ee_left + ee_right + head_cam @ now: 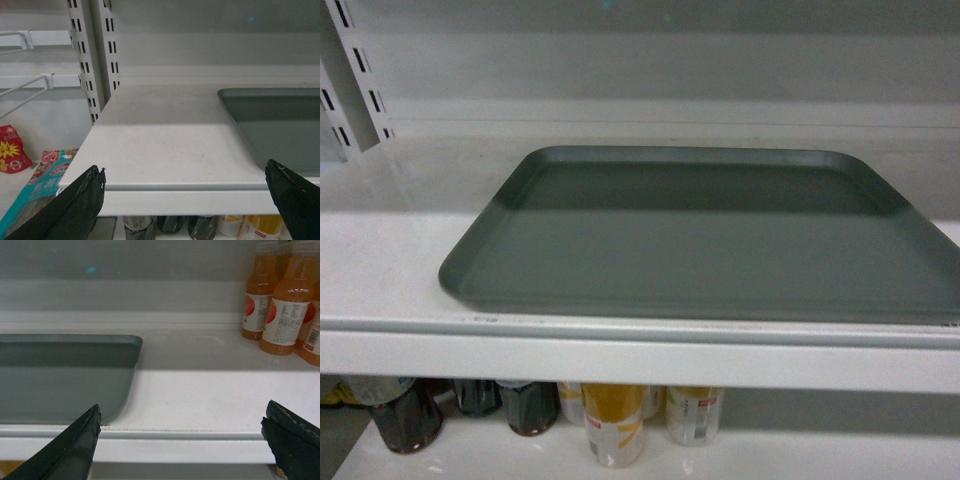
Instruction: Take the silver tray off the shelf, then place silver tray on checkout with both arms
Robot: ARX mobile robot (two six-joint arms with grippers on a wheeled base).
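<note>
The shelf is seen as a flat white board filling the centre, its pale front edge strip running across the lower part; the silver tray is laid flat on it at 3 o'clock, cut off by the right border; the left gripper is shown with its black fingers spread wide at 7 and 5 o'clock, in front of the shelf edge and touching nothing; slotted uprights are seen at 11 o'clock; red and blue packets are seen at 8 o'clock; bottles and cans are seen below the board at 6 o'clock.
</note>
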